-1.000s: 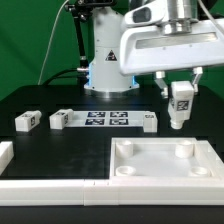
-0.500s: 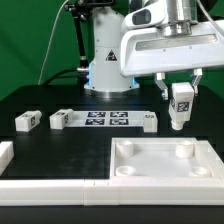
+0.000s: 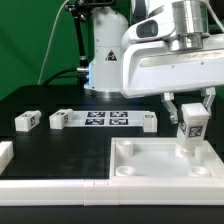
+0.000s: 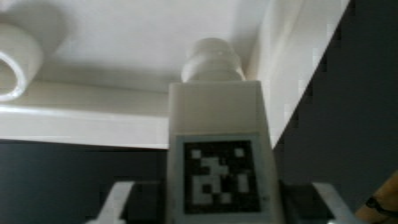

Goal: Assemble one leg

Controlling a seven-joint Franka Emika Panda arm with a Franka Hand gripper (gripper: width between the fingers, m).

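My gripper is shut on a leg, a small white block with a black-and-white tag on its face. It holds the leg upright over the near right corner of the large white square panel, the leg's lower end at or just above the round socket there. In the wrist view the leg runs up between my fingers, and its narrow tip points at the panel's white surface. A second loose leg lies on the black table at the exterior view's left.
The marker board lies across the table's middle behind the panel. Another white part shows at the left edge. A white ledge runs along the front. The arm's base stands behind.
My gripper has moved toward the exterior view's right and down with the leg, from above the table behind the panel to over the panel's near right corner socket.
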